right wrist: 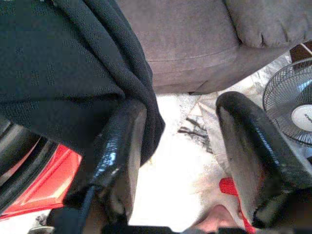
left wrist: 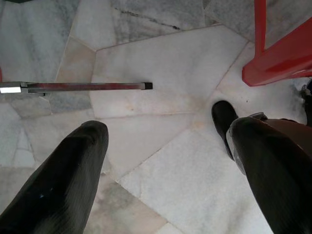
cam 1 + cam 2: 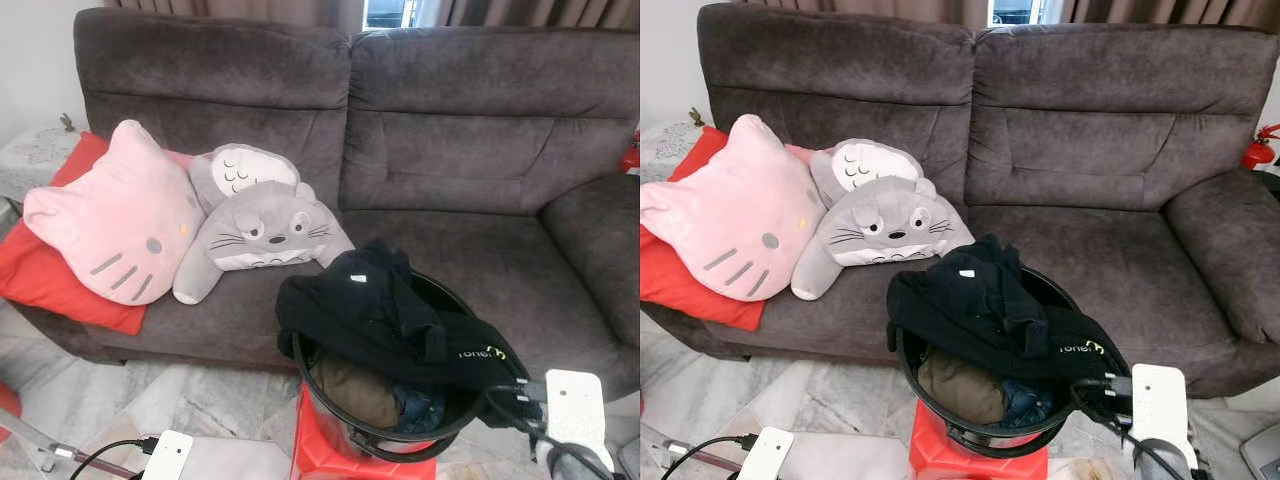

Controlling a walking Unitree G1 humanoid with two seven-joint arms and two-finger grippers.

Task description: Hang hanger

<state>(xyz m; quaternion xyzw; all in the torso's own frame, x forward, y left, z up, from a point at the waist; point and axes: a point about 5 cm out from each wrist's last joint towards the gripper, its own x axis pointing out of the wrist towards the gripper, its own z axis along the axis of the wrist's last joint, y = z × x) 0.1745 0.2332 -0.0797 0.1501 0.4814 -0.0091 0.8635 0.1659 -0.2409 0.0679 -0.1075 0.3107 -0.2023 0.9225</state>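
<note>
1. Left end effector (image 2: 163, 134): held low over the marble floor (image 2: 161, 63), fingers spread apart, nothing gripped.
2. A metal bar (image 2: 85, 87) is seen on the floor ahead of its fingertips; a red stool (image 2: 280, 58) edge lies to one side of it.
3. Well ahead of the left end effector, on the grey sofa (image 3: 450, 130): a red cushion (image 3: 40, 275), a pink cat cushion (image 3: 115, 215) leaned on it, a grey plush (image 3: 265, 230) touching the pink one.
4. A black basket (image 3: 385, 440) is set on the red stool, between the two end effectors, nearer the right one.
5. A black garment (image 3: 370, 310) is draped over the basket rim; brown and blue clothes are seen inside.
6. The hanger cannot be told apart among the clothes.
7. Right end effector (image 1: 180, 109): at the basket's rim, fingers apart, nothing clamped; the black garment's hem touches one finger (image 1: 122, 146).
8. A fan (image 1: 292, 105) is seen on the floor beyond the right end effector.
</note>
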